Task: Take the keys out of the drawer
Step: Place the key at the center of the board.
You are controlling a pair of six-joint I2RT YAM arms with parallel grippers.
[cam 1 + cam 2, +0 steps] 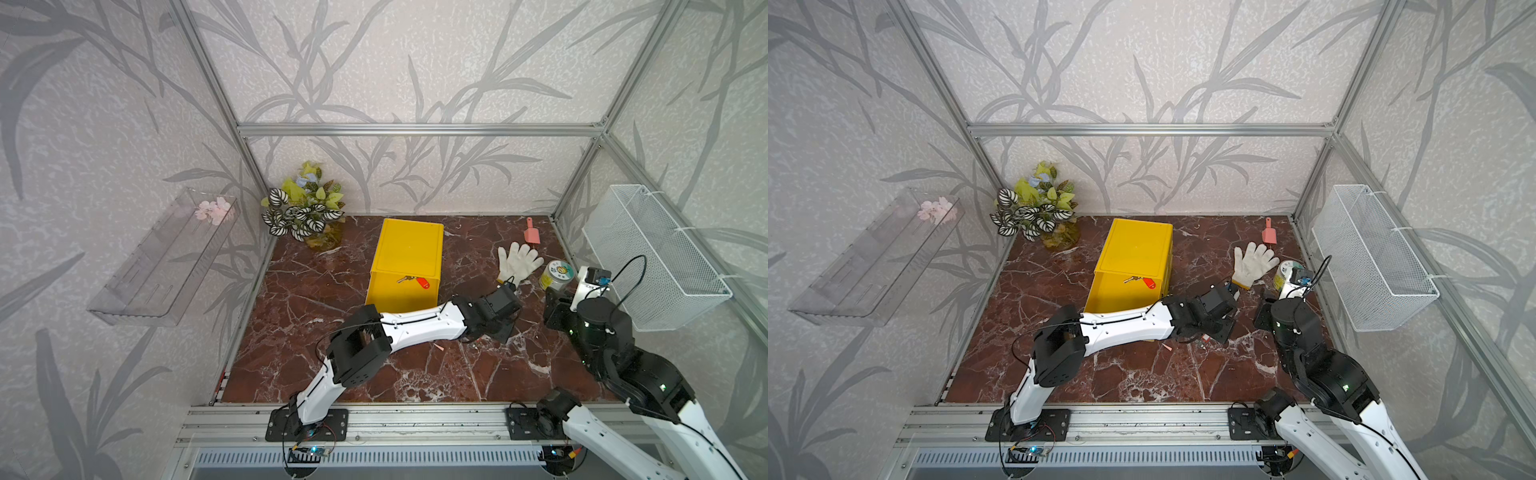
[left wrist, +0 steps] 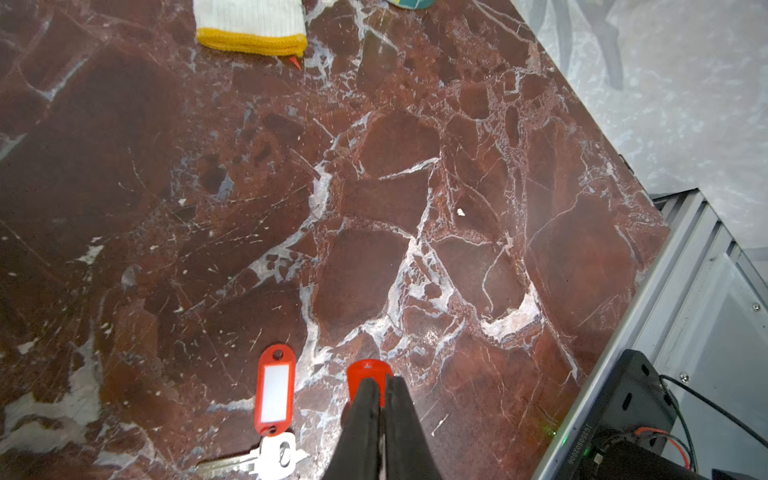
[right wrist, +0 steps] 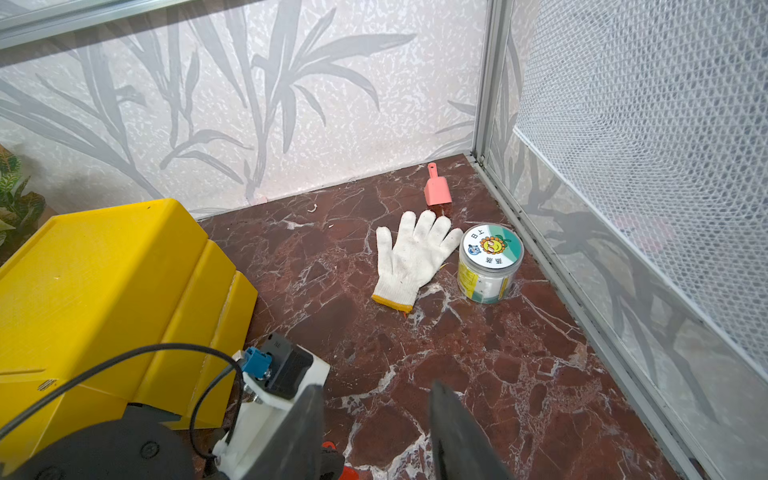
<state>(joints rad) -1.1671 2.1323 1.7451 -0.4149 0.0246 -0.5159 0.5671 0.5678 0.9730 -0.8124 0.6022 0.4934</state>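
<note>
The yellow drawer (image 1: pixel 399 293) stands open on the marble. Inside lies one of the keys (image 1: pixel 417 282), silver with a red tag, seen in both top views (image 1: pixel 1144 282). In the left wrist view my left gripper (image 2: pixel 380 380) is low over the marble, right of the drawer, jaws pinched on another red tag (image 2: pixel 368 370). Beside it on the marble rests a third red-tagged key (image 2: pixel 274 388). My right gripper (image 3: pixel 376 388) hangs open and empty just right of the left one.
A white glove (image 1: pixel 519 259), a labelled jar (image 1: pixel 557 276) and a pink scoop (image 1: pixel 532 235) sit at the back right. A potted plant (image 1: pixel 305 212) fills the back left corner. A wire basket (image 1: pixel 652 257) hangs on the right wall, a clear shelf (image 1: pixel 166 257) on the left.
</note>
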